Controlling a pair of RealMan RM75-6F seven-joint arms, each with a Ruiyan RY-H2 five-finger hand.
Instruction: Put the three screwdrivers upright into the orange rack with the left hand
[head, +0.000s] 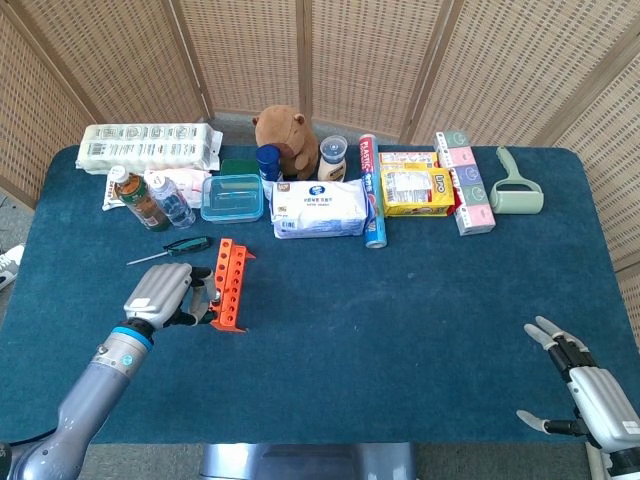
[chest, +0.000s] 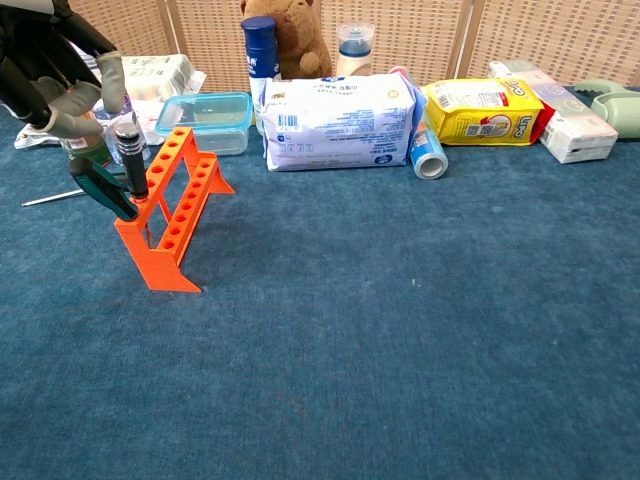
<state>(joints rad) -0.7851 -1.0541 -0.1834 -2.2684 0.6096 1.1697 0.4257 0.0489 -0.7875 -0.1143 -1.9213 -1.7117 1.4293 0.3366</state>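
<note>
rack (chest: 170, 215): bright orange
upright screwdriver (chest: 132, 160): black handle
leaning screwdriver (chest: 100, 187): green and black handle
lying screwdriver (head: 172, 248): green-black handle, silver shaft
table (head: 400, 300): dark blue cloth
left hand (head: 160, 295): grey shell, black fingers
right hand (head: 590, 385): grey and black
wipes pack (chest: 338, 122): white with blue print
snack bag (chest: 482, 110): yellow
plush toy (head: 285, 130): brown
screen (head: 350, 50): tan woven lattice
</note>
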